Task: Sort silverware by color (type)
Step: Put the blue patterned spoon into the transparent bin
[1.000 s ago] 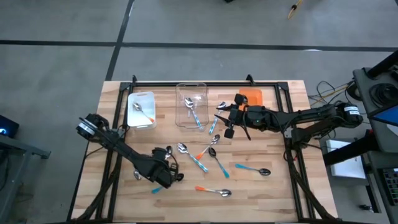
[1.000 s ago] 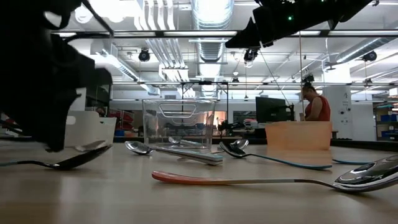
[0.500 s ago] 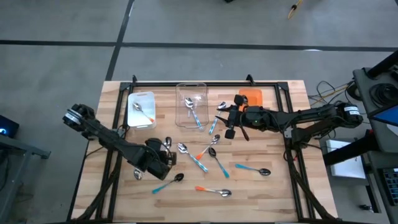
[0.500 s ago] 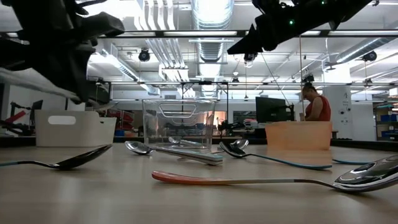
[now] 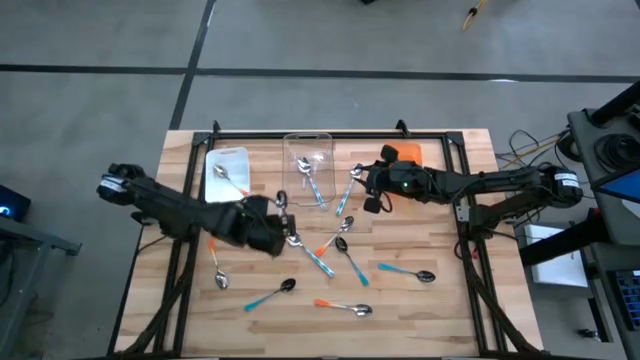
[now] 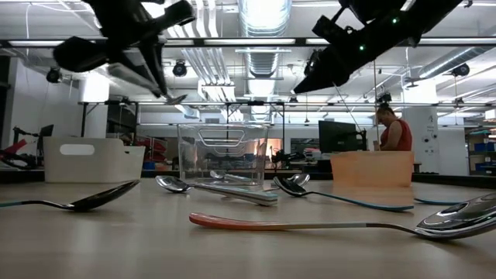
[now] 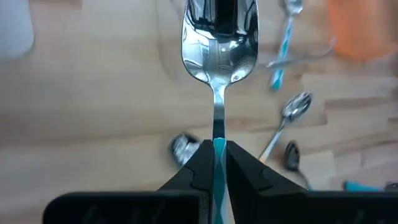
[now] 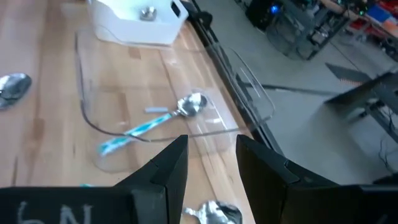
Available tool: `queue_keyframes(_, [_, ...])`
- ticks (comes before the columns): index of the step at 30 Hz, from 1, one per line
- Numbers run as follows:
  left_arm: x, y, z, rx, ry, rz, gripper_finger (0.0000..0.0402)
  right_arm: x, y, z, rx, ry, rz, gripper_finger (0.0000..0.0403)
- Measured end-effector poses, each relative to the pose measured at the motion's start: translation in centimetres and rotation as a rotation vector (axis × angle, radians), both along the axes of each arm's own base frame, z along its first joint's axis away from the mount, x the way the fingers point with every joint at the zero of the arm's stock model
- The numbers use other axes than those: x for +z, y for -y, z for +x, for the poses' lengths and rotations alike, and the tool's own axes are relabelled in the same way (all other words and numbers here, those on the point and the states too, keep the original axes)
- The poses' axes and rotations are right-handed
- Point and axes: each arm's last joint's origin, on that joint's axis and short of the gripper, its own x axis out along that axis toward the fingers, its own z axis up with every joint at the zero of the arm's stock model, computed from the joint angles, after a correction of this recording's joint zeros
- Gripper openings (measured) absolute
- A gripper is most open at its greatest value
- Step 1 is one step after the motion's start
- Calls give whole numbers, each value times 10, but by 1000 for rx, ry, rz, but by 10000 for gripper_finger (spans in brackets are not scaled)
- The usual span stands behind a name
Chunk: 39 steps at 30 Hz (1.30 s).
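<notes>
Now L gripper [image 7: 215,163] jaws clamped on teal spoon [image 7: 219,43] above desk [image 5: 440,300], R gripper [image 8: 210,163] jaws apart, empty, near clear bin [image 5: 308,168].

Wooden table [image 5: 440,300], loose spoons [image 5: 345,260] scattered across it; white bin [image 5: 227,178], clear bin [image 5: 308,168], orange bin [image 5: 408,153]

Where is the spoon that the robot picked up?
The spoon is pinched by its teal handle in the left pincer, up off the table. In the high view it hangs left of centre, just below the clear bin.
</notes>
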Motion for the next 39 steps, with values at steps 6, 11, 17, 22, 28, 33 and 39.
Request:
queue_keyframes(6, [13, -44, 12, 48, -22, 50, 9, -7, 1, -5, -7, -88, 14, 128])
queue_keyframes(11, [28, -84, 18, 153, 15, 64, 9, -9, 1, -9, -7, -130, 21, 128])
queue_keyframes(17, [48, -130, 16, 252, 44, 99, 10, -8, 0, -10, -7, -138, 22, 128])
queue_keyframes(22, [53, -164, 17, 295, 32, 137, 10, -10, 0, -13, -6, -170, 28, 128])
queue_keyframes(28, [48, -190, 41, 178, 64, 176, 11, -13, -1, -16, -7, -211, 36, 128])
queue_keyframes(33, [40, -200, 62, 141, 4, 174, 11, -13, -1, -16, -7, -211, 37, 128])
queue_keyframes(39, [29, -207, 80, 165, -44, 154, 11, -13, -1, -16, -8, -212, 38, 128])
